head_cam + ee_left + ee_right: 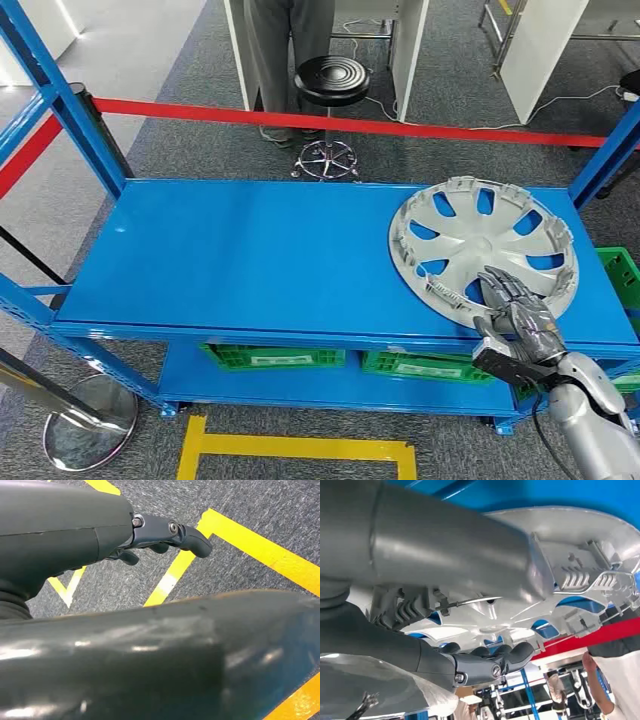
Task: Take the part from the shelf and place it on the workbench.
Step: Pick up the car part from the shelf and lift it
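Observation:
A silver wheel cover lies inner side up at the right end of the blue shelf top, its near rim close to the shelf's front edge. My right hand reaches it from the front, fingers laid over the near rim. In the right wrist view the wheel cover sits between the thick thumb and the dark fingers of my right hand, which grips the rim. My left hand hangs over grey carpet with yellow lines, holding nothing, fingers loosely apart.
Blue uprights frame the shelf's corners. Green crates stand on the lower shelf. Beyond a red barrier tape are a black stool and a person's legs. A stanchion base stands at the near left.

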Controlling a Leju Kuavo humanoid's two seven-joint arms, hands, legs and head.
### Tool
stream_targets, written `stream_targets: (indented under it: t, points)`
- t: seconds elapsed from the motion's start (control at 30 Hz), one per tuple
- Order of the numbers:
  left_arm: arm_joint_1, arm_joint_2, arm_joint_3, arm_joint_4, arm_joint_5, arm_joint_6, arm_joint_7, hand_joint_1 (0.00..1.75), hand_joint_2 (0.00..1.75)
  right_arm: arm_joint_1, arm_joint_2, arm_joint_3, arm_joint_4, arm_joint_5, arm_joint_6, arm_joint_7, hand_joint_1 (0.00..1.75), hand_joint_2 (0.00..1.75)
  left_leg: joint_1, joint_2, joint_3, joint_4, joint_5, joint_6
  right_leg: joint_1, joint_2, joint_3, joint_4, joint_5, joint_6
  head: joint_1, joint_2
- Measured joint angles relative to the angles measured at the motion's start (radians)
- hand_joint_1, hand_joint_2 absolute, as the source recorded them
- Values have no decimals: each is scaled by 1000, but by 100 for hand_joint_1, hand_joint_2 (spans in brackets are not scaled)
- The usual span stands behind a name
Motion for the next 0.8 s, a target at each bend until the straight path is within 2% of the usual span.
stream_targets:
  t: [0.5, 0.8]
  points:
    - [-2, 0, -1, 0, -10, 1, 0, 0, 0, -66, 13, 60, 86, 10, 26, 4, 0, 175, 0, 7, 9, 0, 0, 0, 0, 7, 6, 0, 3, 1, 0, 0]
    - [-5, 0, -1, 0, -20, -5, 3, 0, 0, -133, 10, 120, 168, 54, 39, 42, 0, 175, 0, 11, 26, -1, -9, 2, 1, 11, 10, -1, -4, 2, 0, 0]
